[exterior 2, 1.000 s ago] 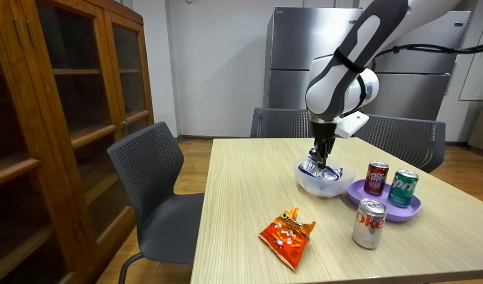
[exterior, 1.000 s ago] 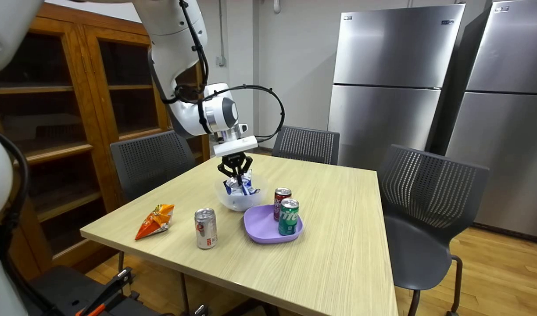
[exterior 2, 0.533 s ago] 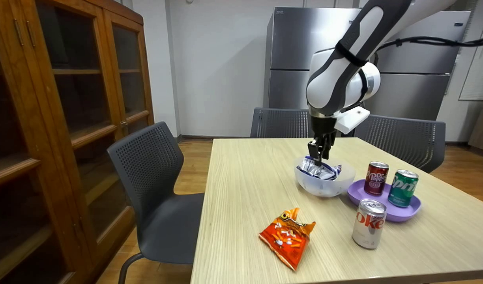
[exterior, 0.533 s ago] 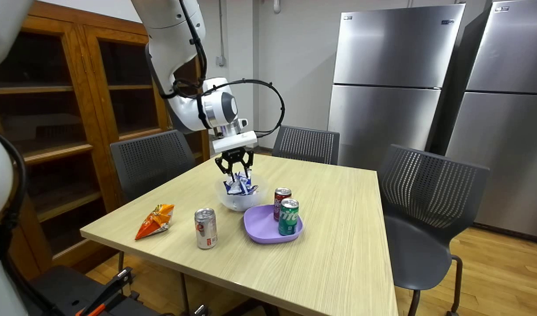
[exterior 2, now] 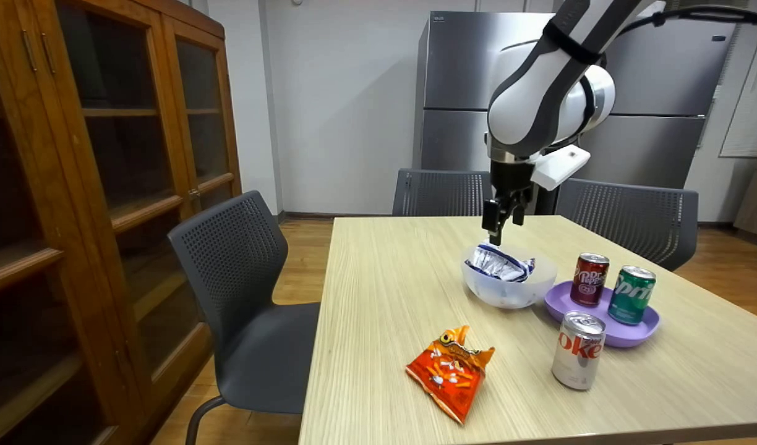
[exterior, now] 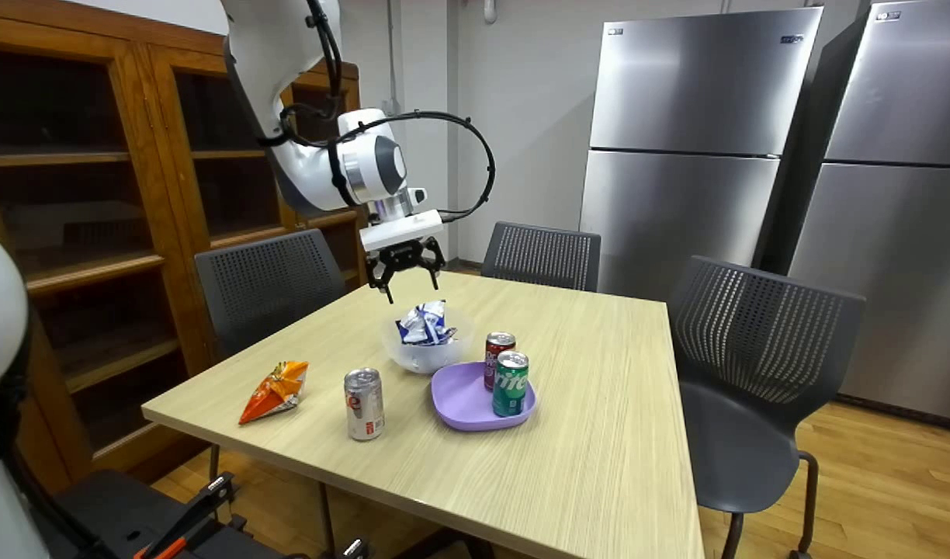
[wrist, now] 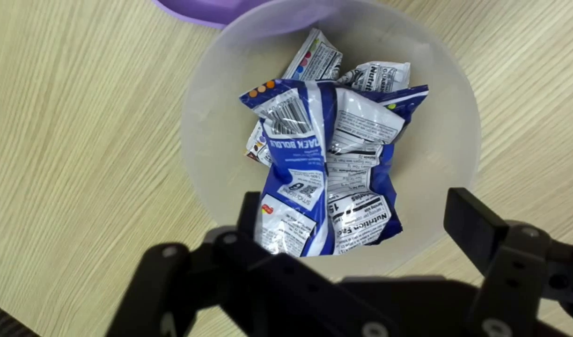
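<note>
The empty gripper gapes above the blue bag the bowl likely steadies; purple plate at bowl's four o'clock in an exterior view.

Three Cans, Three Chairs, Two Refrigerators

Beneath the one tool: one bowl, one blue bag and small white packets, too overlapped to number. Lower and off to its side: one orange bag, one purple plate, one red can, one green can, one silver can. One table lies under the tool. Farther from it stands one glass-fronted cabinet.
</note>
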Robot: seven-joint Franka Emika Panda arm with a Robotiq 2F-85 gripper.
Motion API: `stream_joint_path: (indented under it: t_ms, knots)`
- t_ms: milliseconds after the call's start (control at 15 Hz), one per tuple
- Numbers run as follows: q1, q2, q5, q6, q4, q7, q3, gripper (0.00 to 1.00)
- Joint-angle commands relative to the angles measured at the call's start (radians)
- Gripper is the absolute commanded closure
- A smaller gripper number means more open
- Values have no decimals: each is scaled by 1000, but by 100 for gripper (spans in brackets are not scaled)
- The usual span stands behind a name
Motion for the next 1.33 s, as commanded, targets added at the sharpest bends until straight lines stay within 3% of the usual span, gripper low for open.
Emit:
stream_joint_path:
  t_ms: [0,733,1200,1267]
  knots:
    - [0,-123,-10,24,-148,6,29,0]
    - [19,-253,38,9,-411,-52,172,0]
    - [58,-269,56,-20,-460,-10,201,0]
    - [53,-224,46,5,-432,-21,190,0]
